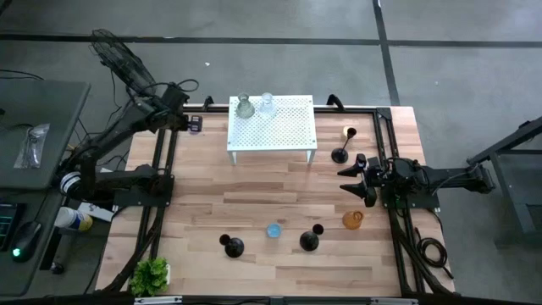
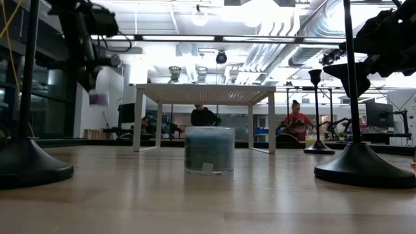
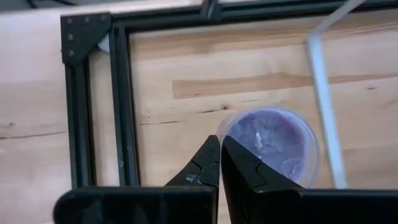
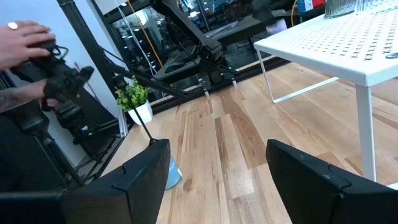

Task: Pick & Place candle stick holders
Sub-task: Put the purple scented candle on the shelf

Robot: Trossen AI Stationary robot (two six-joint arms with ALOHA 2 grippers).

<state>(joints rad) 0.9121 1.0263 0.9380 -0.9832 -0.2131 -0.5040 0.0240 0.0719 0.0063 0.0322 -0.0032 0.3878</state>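
Left end effector (image 3: pixel 219 163): closed, fingertips pinching the rim of the purple cup (image 3: pixel 270 144), held above the far left corner of the tabletop (image 1: pixel 254 212), beside the white perforated stand (image 1: pixel 273 127). Purple cup also visible in the low view (image 2: pixel 99 99), hanging clear of the wood.

Right end effector (image 1: pixel 354 180): fingers spread wide, holding nothing, raised over the right edge of the tabletop. Just beyond it toward the far edge, one black holder (image 1: pixel 340 154); beside it toward the near edge, the amber cup (image 1: pixel 352 219).

On top of the stand, at its far left corner: greenish cup (image 1: pixel 245 107) and clear cup (image 1: pixel 267 105), side by side.

Near the front edge, in a row: second black holder (image 1: pixel 232 246), blue cup (image 1: pixel 273 230), third black holder (image 1: pixel 310 240). Blue cup standing upright between the two bases.

Near left corner: small green plant (image 1: pixel 150 275).

Beyond the tabletop, in the right wrist view: a person's hand (image 4: pixel 28 38) on a dark camera-like object.
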